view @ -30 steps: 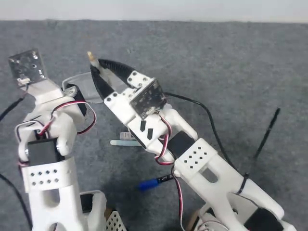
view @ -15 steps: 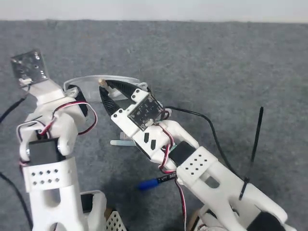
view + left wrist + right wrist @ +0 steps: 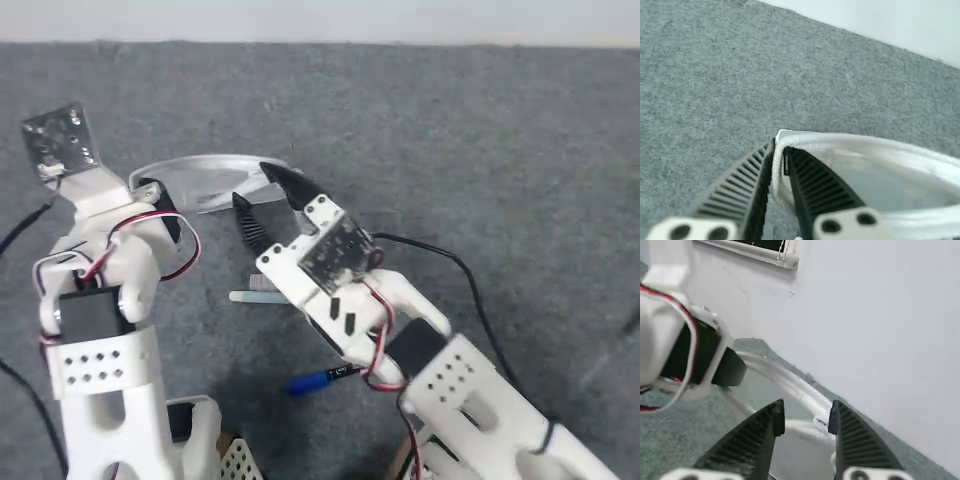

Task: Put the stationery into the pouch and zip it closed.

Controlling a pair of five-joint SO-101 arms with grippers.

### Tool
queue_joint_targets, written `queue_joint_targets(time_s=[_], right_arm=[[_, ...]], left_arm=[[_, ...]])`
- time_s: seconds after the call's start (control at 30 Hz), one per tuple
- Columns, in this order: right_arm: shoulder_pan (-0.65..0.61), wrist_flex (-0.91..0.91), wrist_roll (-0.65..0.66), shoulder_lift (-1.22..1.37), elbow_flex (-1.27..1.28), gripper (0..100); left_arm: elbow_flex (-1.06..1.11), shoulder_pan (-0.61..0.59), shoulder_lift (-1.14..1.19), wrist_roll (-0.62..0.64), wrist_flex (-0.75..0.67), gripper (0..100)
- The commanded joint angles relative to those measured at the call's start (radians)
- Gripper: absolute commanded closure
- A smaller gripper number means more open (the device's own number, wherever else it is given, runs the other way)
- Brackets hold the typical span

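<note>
High view, left side: left arm point(image 3: 100, 290) stands at 9 o'clock of the frame, on the grey surface point(image 3: 480, 130). Its left jaws are clamped narrow on the near-left rim of the pouch point(image 3: 205, 178). Left wrist view confirms this: both black ribbed jaws pinch the white zip edge, with the clear pouch body running off past them.

Pouch: lies at 11 o'clock of frame centre, mouth open, rim forming a shallow arc. What it contains cannot be made out.

Centre: a pale pen point(image 3: 248, 296) lies flat on the surface at 6 o'clock of the pouch, well apart from it and outside it. A blue pen point(image 3: 308, 381) lies at 5 o'clock of the pale pen, also outside the pouch, partly under the right arm point(image 3: 400, 330).

Right side: right arm comes in from 5 o'clock. Its right jaws are parted to a moderate width, holding nothing, tips at the pouch's 3 o'clock end. Right wrist view shows the white rim beyond the gap between them; whether either tip touches it cannot be told
</note>
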Motion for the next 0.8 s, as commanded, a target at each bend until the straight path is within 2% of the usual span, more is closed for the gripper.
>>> queue_joint_targets(time_s=[0.0, 0.27, 0.4, 0.6, 0.77], right_arm=[[0.033, 0.076, 0.006, -0.113, -0.008, 86.4], [0.102, 0.228, 0.005, -0.174, -0.008, 86.4], [0.130, 0.351, 0.005, -0.171, -0.031, 86.4], [0.200, 0.615, -0.121, -0.170, -0.143, 86.4], [0.223, 0.763, -0.137, -0.170, -0.178, 86.4]], left_arm=[[0.015, -0.002, 0.023, 0.015, -0.006, 99], [0.015, -0.005, 0.021, 0.015, -0.006, 99], [0.012, -0.051, 0.021, 0.015, -0.006, 99], [0.012, -0.068, 0.021, 0.017, -0.006, 99], [0.012, -0.068, 0.021, 0.017, -0.006, 99]])
